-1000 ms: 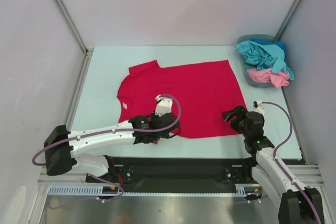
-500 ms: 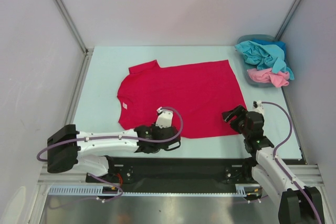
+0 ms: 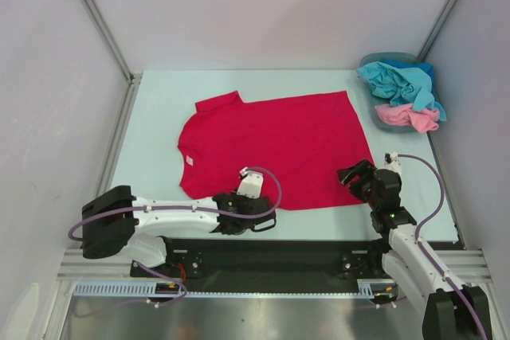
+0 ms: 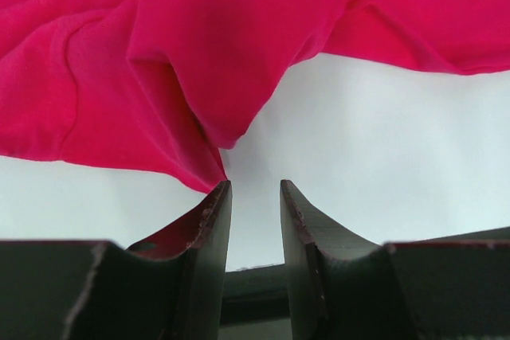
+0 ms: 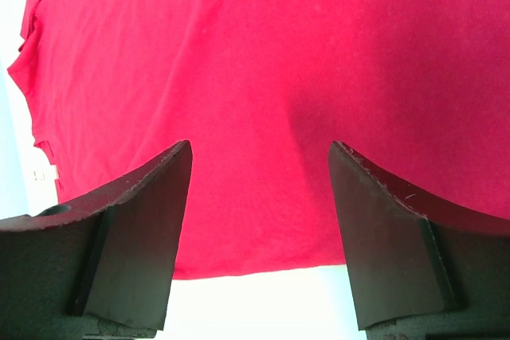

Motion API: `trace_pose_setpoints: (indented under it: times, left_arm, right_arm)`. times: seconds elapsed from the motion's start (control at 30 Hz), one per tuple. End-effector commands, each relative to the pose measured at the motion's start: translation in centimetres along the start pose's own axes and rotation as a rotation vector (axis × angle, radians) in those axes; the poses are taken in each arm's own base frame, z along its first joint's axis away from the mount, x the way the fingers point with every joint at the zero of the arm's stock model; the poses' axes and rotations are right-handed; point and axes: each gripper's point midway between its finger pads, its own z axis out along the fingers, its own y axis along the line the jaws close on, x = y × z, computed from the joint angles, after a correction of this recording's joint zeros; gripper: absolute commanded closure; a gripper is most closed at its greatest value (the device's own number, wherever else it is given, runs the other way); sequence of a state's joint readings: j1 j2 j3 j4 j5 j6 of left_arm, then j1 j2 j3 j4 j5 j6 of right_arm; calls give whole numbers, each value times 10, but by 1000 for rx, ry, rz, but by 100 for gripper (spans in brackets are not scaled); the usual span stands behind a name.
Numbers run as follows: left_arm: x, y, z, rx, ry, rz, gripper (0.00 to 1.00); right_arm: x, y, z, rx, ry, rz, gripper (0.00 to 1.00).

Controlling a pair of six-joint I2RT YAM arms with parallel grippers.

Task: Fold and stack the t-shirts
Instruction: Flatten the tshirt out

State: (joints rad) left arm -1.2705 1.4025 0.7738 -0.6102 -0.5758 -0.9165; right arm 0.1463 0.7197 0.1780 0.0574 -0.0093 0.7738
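Note:
A crimson red t-shirt [image 3: 279, 145] lies spread flat on the pale table [image 3: 159, 117], its small white neck label [image 3: 189, 162] at the left. My left gripper [image 3: 253, 214] sits low at the shirt's near edge. In the left wrist view it [image 4: 253, 185] stands open by a narrow gap with nothing in it, and a bunched red fold [image 4: 199, 61] touches its left fingertip. My right gripper [image 3: 352, 174] hovers at the shirt's near right corner. Its jaws [image 5: 259, 145] are wide open over the hem [image 5: 263, 252]. Teal-blue [image 3: 398, 81] and light pink [image 3: 406, 117] t-shirts lie heaped in the basket.
The blue-grey plastic basket [image 3: 373, 111] stands at the table's far right corner. Metal frame posts [image 3: 96, 17] and white walls close in the table's sides. A black strip and rail [image 3: 271, 248] run along the near edge between the arm bases.
My left gripper has drawn back from over the shirt toward the table's near edge, a little to the right. The right arm and the shirt's spread have not moved.

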Motion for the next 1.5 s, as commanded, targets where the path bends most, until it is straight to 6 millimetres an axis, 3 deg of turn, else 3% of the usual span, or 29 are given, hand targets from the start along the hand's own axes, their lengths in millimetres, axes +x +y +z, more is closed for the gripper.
trace_pose_setpoints:
  times: [0.0, 0.37, 0.87, 1.0, 1.1, 1.27, 1.37, 1.47]
  left_arm:
    - [-10, -2, 3, -20, -41, -12, 64]
    - [-37, 13, 13, -61, -88, -22, 64]
    - [-64, -3, 20, -1, -120, -27, 64]
    - [-61, -2, 22, -6, -112, -22, 73]
    - [-56, 1, 24, -13, -102, -23, 88]
    - [-53, 4, 25, -22, -97, -21, 91]
    - [-56, 3, 23, -20, -104, -19, 100]
    - [-62, 2, 18, -15, -110, -19, 99]
  right_arm:
    - [-18, 19, -3, -52, -47, -2, 26]
    - [-18, 20, -6, -64, -48, -5, 26]
    - [-15, 18, -5, -69, -45, -5, 26]
    - [-16, 16, -5, -65, -47, -6, 26]
    - [-16, 15, -5, -64, -46, -7, 26]
    - [-14, 15, -4, -66, -43, -4, 26]
    - [-15, 15, -4, -66, -43, -3, 26]
    - [-15, 16, -5, -69, -45, -3, 26]
